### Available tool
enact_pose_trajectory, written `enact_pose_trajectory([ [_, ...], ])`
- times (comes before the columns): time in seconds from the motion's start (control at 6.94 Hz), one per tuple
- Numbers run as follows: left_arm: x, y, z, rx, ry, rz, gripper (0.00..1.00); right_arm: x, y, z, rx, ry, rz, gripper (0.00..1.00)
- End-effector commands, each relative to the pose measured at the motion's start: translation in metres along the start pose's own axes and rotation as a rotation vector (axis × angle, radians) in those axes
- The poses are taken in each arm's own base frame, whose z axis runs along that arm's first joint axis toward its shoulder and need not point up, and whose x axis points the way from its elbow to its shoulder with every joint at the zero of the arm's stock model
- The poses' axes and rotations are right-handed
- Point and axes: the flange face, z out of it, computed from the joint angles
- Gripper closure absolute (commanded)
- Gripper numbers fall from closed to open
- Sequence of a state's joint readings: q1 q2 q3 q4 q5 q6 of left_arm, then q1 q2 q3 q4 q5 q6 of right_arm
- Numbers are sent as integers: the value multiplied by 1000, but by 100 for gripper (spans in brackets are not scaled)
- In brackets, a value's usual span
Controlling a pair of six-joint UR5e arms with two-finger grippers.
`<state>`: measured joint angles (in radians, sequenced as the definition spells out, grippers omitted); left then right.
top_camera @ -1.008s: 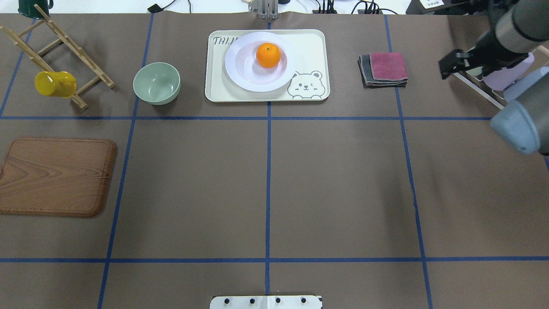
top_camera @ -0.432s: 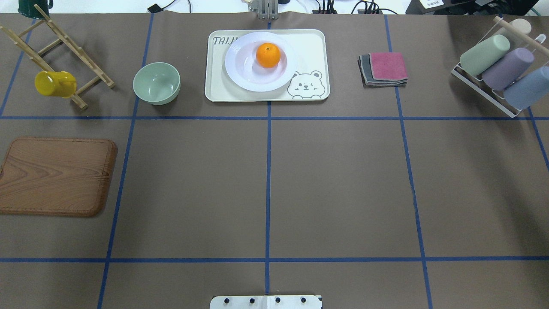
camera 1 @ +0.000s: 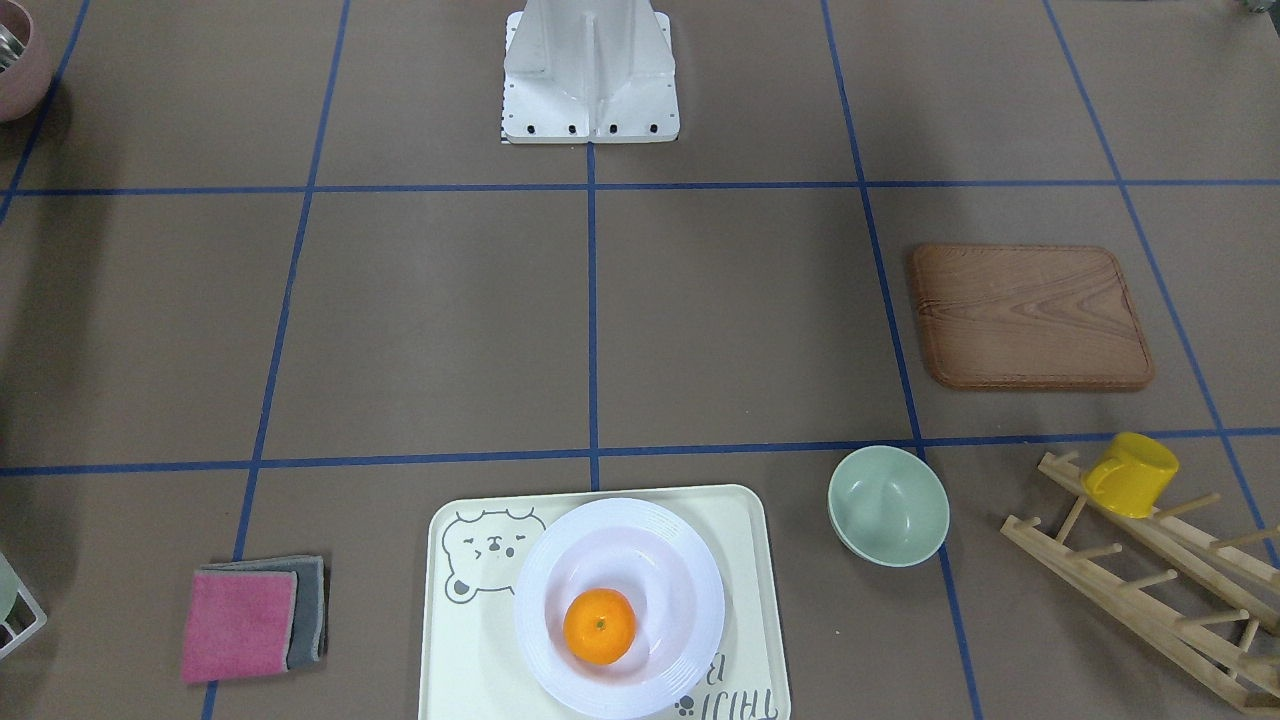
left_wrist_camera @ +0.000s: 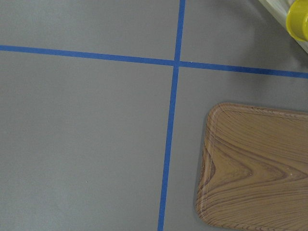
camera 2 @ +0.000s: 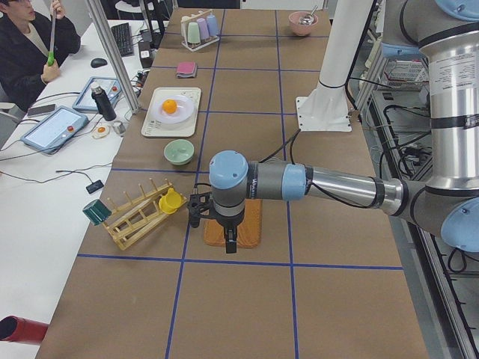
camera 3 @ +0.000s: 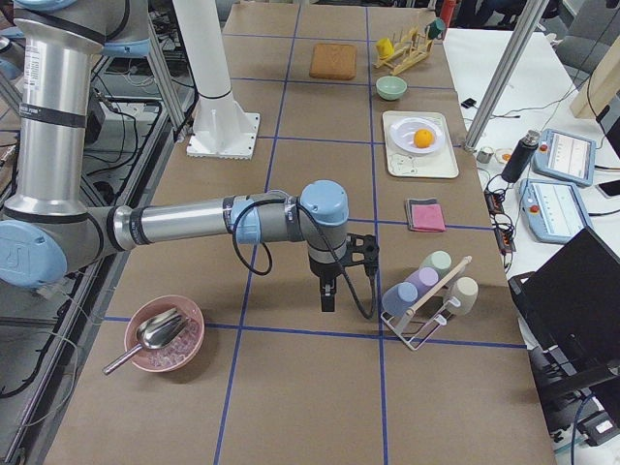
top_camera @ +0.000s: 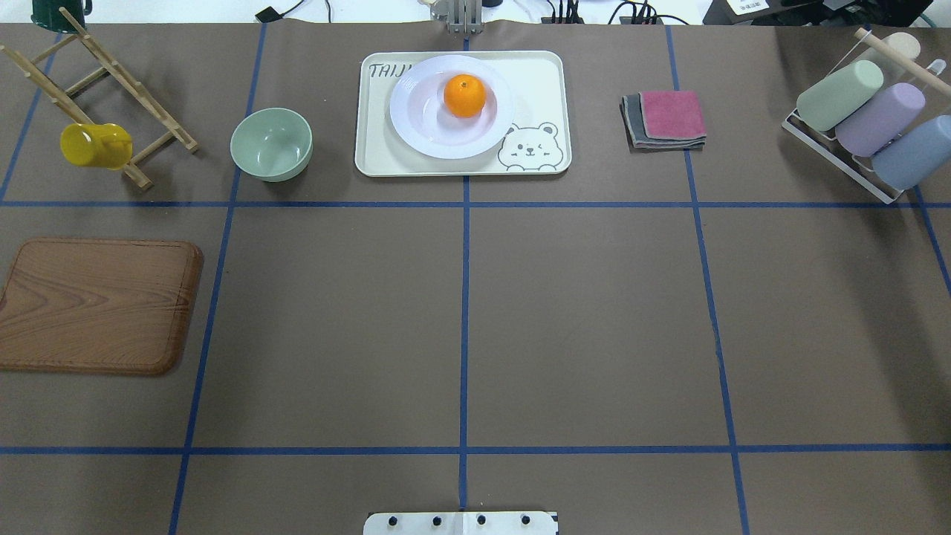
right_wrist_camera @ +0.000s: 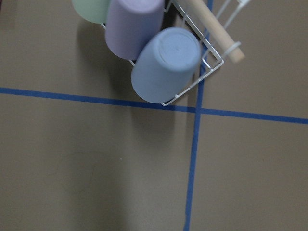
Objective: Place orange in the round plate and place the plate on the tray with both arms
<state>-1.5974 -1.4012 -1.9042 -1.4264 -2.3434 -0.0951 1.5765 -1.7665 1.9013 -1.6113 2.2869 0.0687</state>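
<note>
The orange (top_camera: 464, 95) sits in the sunken centre of the white round plate (top_camera: 423, 128). That plate rests on the cream bear tray (top_camera: 536, 82) at the table's far middle, and the front-facing view shows the same orange (camera 1: 599, 626), plate (camera 1: 690, 575) and tray (camera 1: 745, 520). Neither arm is near them. My left gripper (camera 2: 229, 243) hangs just left of the wooden board at the table's left end, seen only in the left side view. By the cup rack at the right end hangs my right gripper (camera 3: 326, 295), seen only in the right side view. I cannot tell whether either is open or shut.
A pale-green bowl (top_camera: 271, 143) stands left of the tray, folded cloths (top_camera: 665, 119) right of it. Wooden board (top_camera: 96, 305) and a peg rack holding a yellow cup (top_camera: 95, 145) lie far left. A wire rack of cups (top_camera: 865, 122) is far right. A person (camera 2: 30, 45) sits beyond the table.
The right arm has withdrawn out of the overhead view's right edge, uncovering the cup rack. Orange, plate and tray have not moved.
</note>
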Motion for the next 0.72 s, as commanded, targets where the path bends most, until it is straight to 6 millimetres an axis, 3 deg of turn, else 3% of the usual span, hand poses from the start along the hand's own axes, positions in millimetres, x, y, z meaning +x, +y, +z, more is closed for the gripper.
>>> enact_pose_trajectory([
  [0.0,-2,3,2,-4,-1,-2,1,3,3,0,-1,-4,8,0],
  [0.58,-3,4,3,-9,-2,-8,1,4,4,2,-5,-10,11,0],
])
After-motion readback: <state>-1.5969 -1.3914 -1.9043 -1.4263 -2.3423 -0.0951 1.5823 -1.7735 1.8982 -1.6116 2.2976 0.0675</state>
